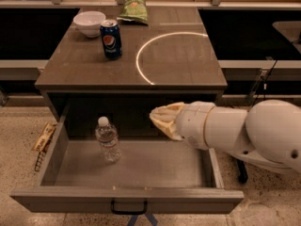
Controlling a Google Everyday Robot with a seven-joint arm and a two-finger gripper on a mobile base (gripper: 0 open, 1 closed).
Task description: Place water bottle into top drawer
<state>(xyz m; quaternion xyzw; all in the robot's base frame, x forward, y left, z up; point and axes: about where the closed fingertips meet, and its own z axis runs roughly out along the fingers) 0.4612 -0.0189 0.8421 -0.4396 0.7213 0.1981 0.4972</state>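
Observation:
The water bottle (107, 139), clear and ribbed with a white cap, stands upright inside the open top drawer (127, 200), left of its middle. My gripper (158, 118) is above the drawer's right half, just in front of the cabinet's opening. It is well to the right of the bottle and does not touch it. It holds nothing. The white arm reaches in from the right.
On the cabinet top (178, 65) stand a blue Pepsi can (111, 39), a white bowl (89, 22) and a green snack bag (133, 9). A snack packet (43, 136) lies on the floor left of the drawer. A dark counter runs behind.

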